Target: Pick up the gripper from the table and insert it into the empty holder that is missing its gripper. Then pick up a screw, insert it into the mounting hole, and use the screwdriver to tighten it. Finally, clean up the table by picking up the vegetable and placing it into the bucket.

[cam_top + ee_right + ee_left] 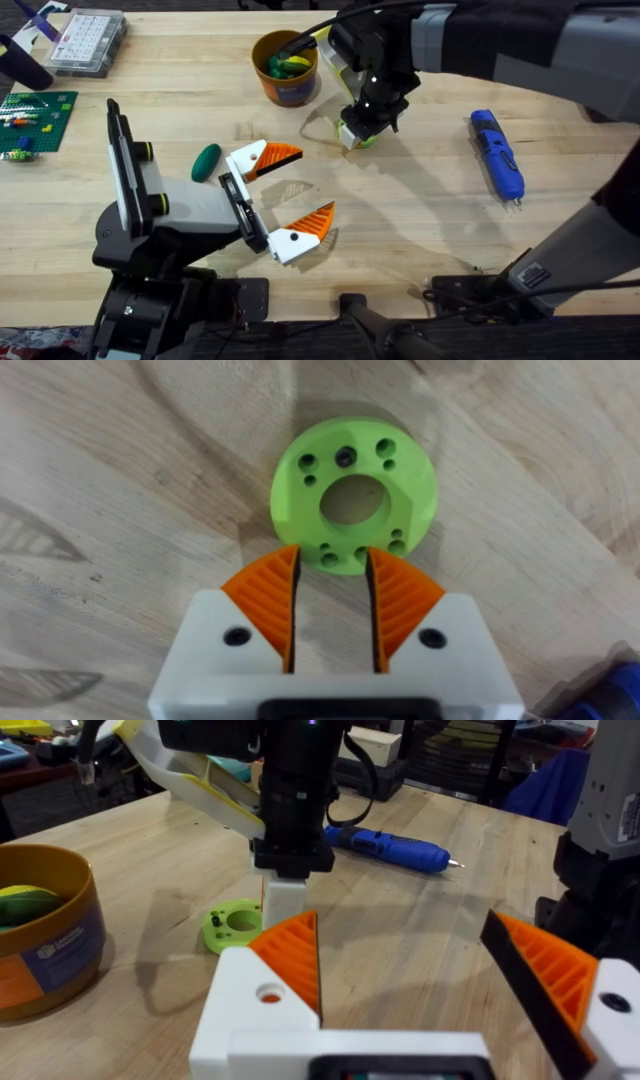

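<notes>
The right claw (332,595) is pointed straight down at the table (420,215), its orange pads (268,595) held a narrow gap apart with nothing between them, their tips at the near rim of a lime-green disc (352,495). The disc's centre hole and ring of small screw holes are seen from the right wrist; from the left wrist the disc (232,925) is seen side-on beneath that claw (285,900). The left claw (290,195) is spread wide and empty, low over the light wooden planks. A dark green vegetable (206,161) lies just beside its upper finger. The orange bucket (285,68), with yellow and green pieces inside, stands near the right claw, at the far side. The blue screwdriver (497,153) lies well apart to the right. A clear parts box (88,42) and a green baseplate (38,118) sit at the far left.
</notes>
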You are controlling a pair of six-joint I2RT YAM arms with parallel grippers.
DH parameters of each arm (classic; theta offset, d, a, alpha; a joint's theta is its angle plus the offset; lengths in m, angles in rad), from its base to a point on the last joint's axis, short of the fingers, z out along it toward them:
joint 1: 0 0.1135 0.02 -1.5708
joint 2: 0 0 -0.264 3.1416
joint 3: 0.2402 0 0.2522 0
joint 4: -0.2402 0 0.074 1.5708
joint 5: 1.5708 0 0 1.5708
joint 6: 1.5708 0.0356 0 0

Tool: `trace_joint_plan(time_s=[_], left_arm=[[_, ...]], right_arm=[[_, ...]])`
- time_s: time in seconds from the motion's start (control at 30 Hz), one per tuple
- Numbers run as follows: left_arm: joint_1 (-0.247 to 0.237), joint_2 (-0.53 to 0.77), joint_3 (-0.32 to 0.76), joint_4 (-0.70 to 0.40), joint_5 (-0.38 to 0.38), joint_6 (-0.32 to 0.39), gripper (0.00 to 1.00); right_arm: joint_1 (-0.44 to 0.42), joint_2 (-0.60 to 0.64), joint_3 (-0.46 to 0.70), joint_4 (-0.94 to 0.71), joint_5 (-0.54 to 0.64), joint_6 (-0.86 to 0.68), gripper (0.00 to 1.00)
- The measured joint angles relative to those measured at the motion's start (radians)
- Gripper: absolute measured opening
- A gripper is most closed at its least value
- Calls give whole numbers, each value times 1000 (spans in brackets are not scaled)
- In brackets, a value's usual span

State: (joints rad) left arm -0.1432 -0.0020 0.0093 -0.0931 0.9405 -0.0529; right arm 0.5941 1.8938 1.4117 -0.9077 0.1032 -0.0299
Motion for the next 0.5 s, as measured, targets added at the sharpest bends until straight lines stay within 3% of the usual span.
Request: trace_joint_plan(time_s=[0.5], left_arm=[[0, 3, 0, 5, 0, -1, 989]], right_arm=[[0, -1, 0, -6, 0, 0, 400]])
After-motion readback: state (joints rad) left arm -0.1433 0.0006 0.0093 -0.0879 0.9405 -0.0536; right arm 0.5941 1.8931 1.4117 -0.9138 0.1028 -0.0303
